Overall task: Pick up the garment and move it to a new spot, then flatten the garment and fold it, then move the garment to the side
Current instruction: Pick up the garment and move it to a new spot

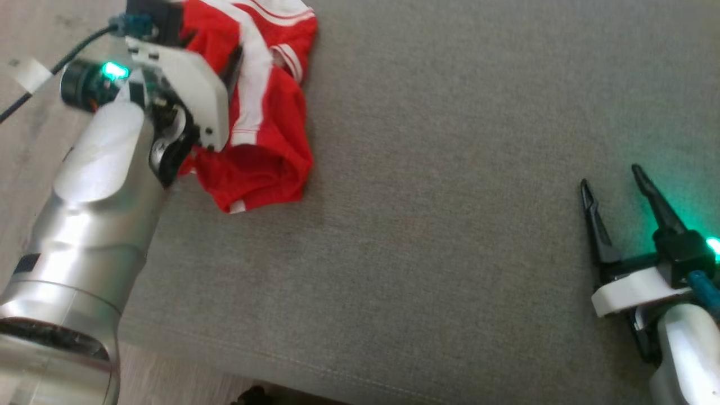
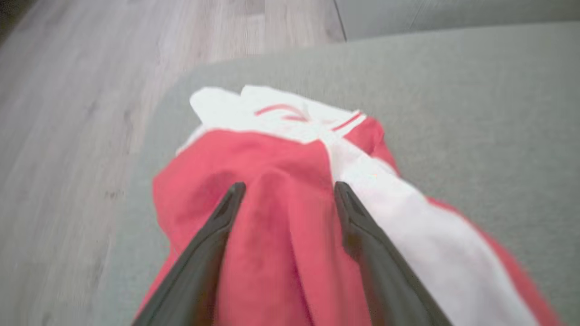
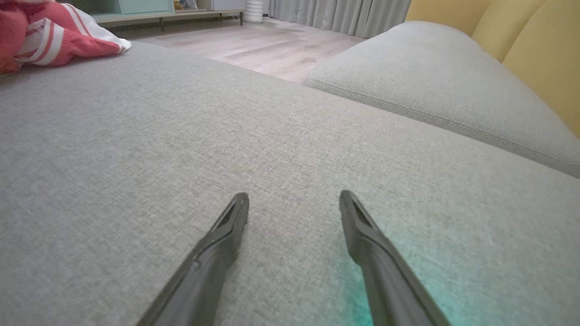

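1. Red fabric with white panels and striped trim identifies the garment (image 1: pixel 264 112). It lies crumpled in a heap at the far left corner of the grey sofa cushion (image 1: pixel 450 197), close to the edge above the wood floor (image 2: pixel 68 113).
2. My left gripper (image 2: pixel 290 192) is positioned directly over the heap with its jaws spread wide, one finger on each side of a raised red fold. Nothing is clamped. This straddle places cloth between the fingers, so closing them should catch the fold.
3. Contact between fingertips and cloth cannot be confirmed, because the left wrist view is blurred.
4. My right gripper (image 1: pixel 610 175) hangs released and empty, low over bare cushion and well apart from the garment. I judge that this keeps the middle of the cushion free as the new spot.
5. Judged status: the pick-up is not yet made, and flattening and folding remain.
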Robot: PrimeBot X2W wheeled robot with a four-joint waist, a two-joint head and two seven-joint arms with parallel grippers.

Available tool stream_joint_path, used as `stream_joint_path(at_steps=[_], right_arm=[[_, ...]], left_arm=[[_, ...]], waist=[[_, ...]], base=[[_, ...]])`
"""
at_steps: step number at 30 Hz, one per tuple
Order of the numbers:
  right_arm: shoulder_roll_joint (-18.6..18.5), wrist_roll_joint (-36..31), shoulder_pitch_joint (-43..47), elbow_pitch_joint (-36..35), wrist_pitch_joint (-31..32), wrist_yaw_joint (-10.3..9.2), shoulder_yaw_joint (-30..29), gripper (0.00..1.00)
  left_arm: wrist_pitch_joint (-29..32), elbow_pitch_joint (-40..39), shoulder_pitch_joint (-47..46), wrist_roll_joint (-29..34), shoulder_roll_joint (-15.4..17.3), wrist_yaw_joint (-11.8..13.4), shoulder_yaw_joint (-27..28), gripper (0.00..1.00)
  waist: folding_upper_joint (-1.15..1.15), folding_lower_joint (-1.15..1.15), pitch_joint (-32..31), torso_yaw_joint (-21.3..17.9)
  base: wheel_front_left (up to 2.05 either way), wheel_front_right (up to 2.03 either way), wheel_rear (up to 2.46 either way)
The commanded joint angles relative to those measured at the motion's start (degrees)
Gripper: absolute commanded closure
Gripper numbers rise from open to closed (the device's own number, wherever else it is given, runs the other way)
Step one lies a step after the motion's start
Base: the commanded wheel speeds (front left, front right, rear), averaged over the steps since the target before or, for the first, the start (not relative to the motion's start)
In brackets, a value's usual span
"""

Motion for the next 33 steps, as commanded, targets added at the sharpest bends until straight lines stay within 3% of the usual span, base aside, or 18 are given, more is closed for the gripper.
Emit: stream_joint_path(at_steps=[1, 4, 5, 6, 13, 21, 28, 33], right_arm=[[-0.8, -0.3, -0.1, -1.0, -0.4, 0.42, 0.9, 0.00], [-1.3, -0.1, -0.1, -1.6, -0.4, 0.42, 0.6, 0.00], [-1.5, -0.1, 0.1, -1.7, -0.4, 0.42, 0.5, 0.00], [-1.7, 0.0, 0.2, -1.8, -0.4, 0.42, 0.4, 0.00], [0.2, 2.2, 0.3, -0.5, -0.4, 0.42, 0.3, 0.00], [5.0, 3.5, 1.8, 2.0, -0.4, 0.42, 3.5, 0.00], [8.3, 5.1, 4.6, 3.1, -0.4, 0.42, 5.2, 0.00], [9.4, 6.6, 3.3, 2.4, -0.4, 0.42, 8.0, 0.00]], left_arm=[[0.2, -0.9, -2.5, -0.4, 3.5, 0.1, 1.5, 0.00], [0.6, 2.8, -3.4, -2.2, 3.4, 0.1, -0.4, 0.00], [0.3, 3.6, -3.5, -2.7, 3.3, 0.1, -1.0, 0.39], [-0.6, 4.0, -3.8, -2.8, 3.3, 0.1, -1.9, 1.00], [-9.1, 5.1, -7.4, -5.0, 4.0, 0.1, -5.5, 1.00], [-14.7, 1.7, -12.7, -7.6, 4.8, 0.1, -9.7, 1.00], [-15.9, -3.2, -15.9, -10.0, 4.1, 0.1, -13.3, 1.00], [-15.1, -4.9, -18.5, -14.0, 1.4, 0.1, -13.5, 1.00]], waist=[[0.00, -0.01, 1.7, -1.2], [0.00, -0.01, 2.8, -1.4], [0.00, -0.01, 2.9, -1.3], [0.00, -0.01, 2.9, -1.2], [0.00, -0.01, -0.9, -1.5], [0.00, -0.01, -12.9, -5.5], [0.00, -0.01, -21.8, -13.7], [0.00, -0.01, -22.4, -23.5]], base=[[0.00, 0.00, 0.00], [0.00, 0.00, 0.00], [0.00, 0.00, 0.00], [0.00, 0.00, 0.00], [0.00, 0.00, 0.00], [0.00, 0.00, 0.00], [0.00, 0.00, 0.00], [0.00, 0.00, 0.00]])
